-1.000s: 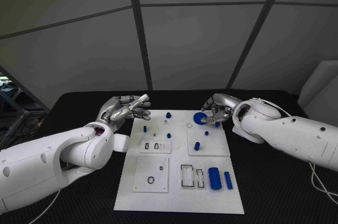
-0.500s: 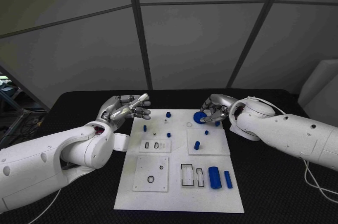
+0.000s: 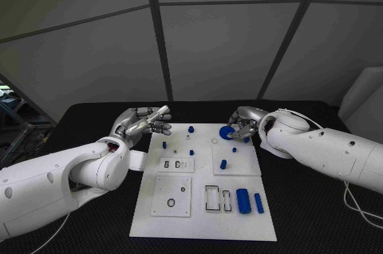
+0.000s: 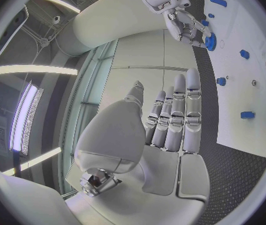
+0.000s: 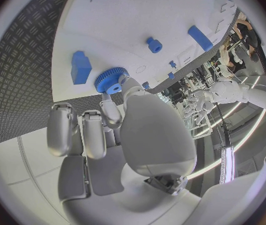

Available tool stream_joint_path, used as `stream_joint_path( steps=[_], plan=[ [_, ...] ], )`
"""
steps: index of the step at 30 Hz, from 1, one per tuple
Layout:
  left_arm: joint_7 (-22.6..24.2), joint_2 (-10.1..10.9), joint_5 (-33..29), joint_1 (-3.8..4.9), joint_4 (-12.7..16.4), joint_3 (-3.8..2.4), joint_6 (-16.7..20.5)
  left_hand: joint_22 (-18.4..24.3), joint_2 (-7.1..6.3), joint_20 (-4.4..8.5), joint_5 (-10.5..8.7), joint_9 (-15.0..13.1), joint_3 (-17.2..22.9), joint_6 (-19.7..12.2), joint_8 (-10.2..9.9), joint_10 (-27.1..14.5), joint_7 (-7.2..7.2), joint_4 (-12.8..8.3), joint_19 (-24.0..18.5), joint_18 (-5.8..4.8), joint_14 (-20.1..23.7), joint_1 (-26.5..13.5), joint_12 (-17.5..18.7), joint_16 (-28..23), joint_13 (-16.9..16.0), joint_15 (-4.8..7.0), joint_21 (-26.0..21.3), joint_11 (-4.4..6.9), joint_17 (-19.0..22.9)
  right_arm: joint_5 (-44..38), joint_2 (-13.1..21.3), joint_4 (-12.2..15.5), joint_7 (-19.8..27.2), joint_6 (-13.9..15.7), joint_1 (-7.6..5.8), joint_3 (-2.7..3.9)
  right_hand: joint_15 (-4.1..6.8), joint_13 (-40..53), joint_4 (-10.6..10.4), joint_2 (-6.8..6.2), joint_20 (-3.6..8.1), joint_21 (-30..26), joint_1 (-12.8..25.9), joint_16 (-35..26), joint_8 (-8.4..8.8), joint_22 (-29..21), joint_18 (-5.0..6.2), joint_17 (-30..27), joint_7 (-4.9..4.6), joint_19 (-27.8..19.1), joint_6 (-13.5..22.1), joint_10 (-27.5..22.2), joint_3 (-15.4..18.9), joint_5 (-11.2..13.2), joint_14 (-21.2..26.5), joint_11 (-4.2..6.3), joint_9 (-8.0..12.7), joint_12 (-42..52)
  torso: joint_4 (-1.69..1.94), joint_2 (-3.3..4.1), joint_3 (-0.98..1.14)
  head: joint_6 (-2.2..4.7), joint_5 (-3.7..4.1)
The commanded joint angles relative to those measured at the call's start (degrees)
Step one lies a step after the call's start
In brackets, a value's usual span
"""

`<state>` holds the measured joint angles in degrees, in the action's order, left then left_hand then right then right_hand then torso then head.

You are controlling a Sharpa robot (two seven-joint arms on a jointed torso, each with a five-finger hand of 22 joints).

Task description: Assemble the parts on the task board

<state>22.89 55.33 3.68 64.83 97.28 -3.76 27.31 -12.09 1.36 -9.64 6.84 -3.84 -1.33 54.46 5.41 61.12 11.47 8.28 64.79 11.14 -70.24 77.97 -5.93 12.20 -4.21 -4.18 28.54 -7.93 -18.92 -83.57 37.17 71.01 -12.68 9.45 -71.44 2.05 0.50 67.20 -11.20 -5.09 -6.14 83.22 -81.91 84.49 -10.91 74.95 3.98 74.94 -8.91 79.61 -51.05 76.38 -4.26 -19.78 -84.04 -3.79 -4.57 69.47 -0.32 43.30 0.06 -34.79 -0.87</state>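
The blue gear (image 3: 227, 133) is pinched at the fingertips of the right robot hand (image 3: 243, 124), on the far end of the task board (image 3: 203, 221), just above the square plate (image 3: 236, 160) on that side. Its toothed rim and raised hub read plainly in the right wrist view (image 5: 111, 80), where the thumb and a finger close on it while the other fingers hang loose beside it.

The step in hand looks like taking hold of this gear: it seems to be resting on the board rather than held off it. The next move probably calls for lifting it, lining the hub up over its post or hole near that hand and lowering it straight, without tilting.

The left robot hand (image 3: 146, 123) hovers at the board's far left corner, fingers stretched out together and holding nothing; the left wrist view (image 4: 170, 120) confirms bare, straight fingers.

From above, two blue cylinders (image 3: 249, 201) lie side by side at the near end of the board, well away from both hands, with small blue pegs (image 3: 222, 165) standing between. The right wrist view adds a blue block (image 5: 80, 67) close beside the gear, which the fingers partly mask from above.
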Motion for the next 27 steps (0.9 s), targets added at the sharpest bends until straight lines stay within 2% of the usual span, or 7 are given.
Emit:
stream_joint_path(
  steps=[1,7,15,21,27],
  plan=[
    [0.1,0.0,0.2,0.07,0.0,-0.03,-0.8,0.0,0.34,0.14,0.27,0.0,-0.1,0.3,-0.2,0.3,0.04,0.0,0.4,-0.68,-0.4,-0.1,0.3,-0.2,0.0,0.10,0.3,-0.13,0.0,-2.0,-0.1,-0.1,-0.9,-1.3,-0.08,-0.03,-0.04,0.9,0.3,0.24,0.14,0.5,-1.1,0.5,-0.39,1.5,-0.96,4.6,0.05,0.8,-0.8,0.8,-1.0,0.7,-3.9,0.09,-0.1,0.8,-0.01,-0.01,0.01,-0.05,-0.03],
    [0.0,0.0,0.2,0.07,0.1,-0.03,-0.9,0.1,0.35,0.14,0.27,0.0,-0.1,0.3,-0.3,0.3,0.05,0.0,0.4,-0.68,-0.4,-0.2,0.3,-0.2,0.0,0.10,0.3,-0.13,-0.1,-4.2,-0.2,0.2,-1.4,-0.9,-0.07,-0.03,0.15,2.8,1.4,0.84,0.32,1.2,-2.2,0.9,-0.97,2.7,-1.22,5.5,0.32,1.7,-2.6,1.8,-3.2,2.8,-4.1,0.36,-0.1,2.5,-0.02,-0.02,0.01,-0.04,0.07],
    [-0.1,-0.1,0.2,0.07,0.0,-0.03,-0.9,0.1,0.35,0.14,0.27,0.0,-0.1,0.3,-0.3,0.3,0.05,0.0,0.4,-0.68,-0.4,-0.2,0.3,-0.2,0.0,0.10,0.3,-0.13,-0.1,-5.4,-0.1,1.2,-1.7,0.9,-0.06,-0.03,0.50,4.2,1.8,1.30,0.59,1.7,-2.1,1.2,-1.30,3.7,-1.43,5.9,0.88,2.3,-4.6,2.7,-5.1,2.0,-4.1,0.82,-0.1,3.6,0.09,-0.01,0.00,-0.02,0.10],
    [-0.1,0.0,0.2,0.07,0.0,-0.03,-0.9,0.1,0.37,0.14,0.27,0.0,-0.1,0.2,-0.3,0.3,0.06,0.0,0.4,-0.68,-0.4,-0.1,0.3,-0.2,0.0,0.10,0.3,-0.13,-0.1,-6.7,0.7,3.5,-2.2,4.7,-0.06,-0.01,0.65,5.2,1.9,1.19,0.75,1.9,-1.7,1.4,-1.14,4.3,-1.55,6.4,1.07,2.7,-5.3,3.3,-6.1,1.5,-4.2,0.97,0.0,4.5,-0.06,-0.05,0.06,0.03,-0.18],
    [-0.2,-0.1,0.2,0.06,-0.1,-0.03,-1.0,0.1,0.37,0.14,0.27,0.0,-0.1,0.2,-0.3,0.3,0.06,0.0,0.4,-0.68,-0.4,-0.1,0.3,-0.2,0.0,0.10,0.3,-0.13,-0.1,-9.2,1.7,7.9,-2.9,9.0,-0.07,0.07,0.72,5.9,2.0,0.85,0.84,2.3,-1.2,1.7,-0.87,5.1,-1.73,6.9,1.13,3.2,-5.6,3.7,-6.7,1.6,-4.3,1.03,0.1,5.1,0.02,-0.02,0.01,0.12,-0.31]
  ],
)
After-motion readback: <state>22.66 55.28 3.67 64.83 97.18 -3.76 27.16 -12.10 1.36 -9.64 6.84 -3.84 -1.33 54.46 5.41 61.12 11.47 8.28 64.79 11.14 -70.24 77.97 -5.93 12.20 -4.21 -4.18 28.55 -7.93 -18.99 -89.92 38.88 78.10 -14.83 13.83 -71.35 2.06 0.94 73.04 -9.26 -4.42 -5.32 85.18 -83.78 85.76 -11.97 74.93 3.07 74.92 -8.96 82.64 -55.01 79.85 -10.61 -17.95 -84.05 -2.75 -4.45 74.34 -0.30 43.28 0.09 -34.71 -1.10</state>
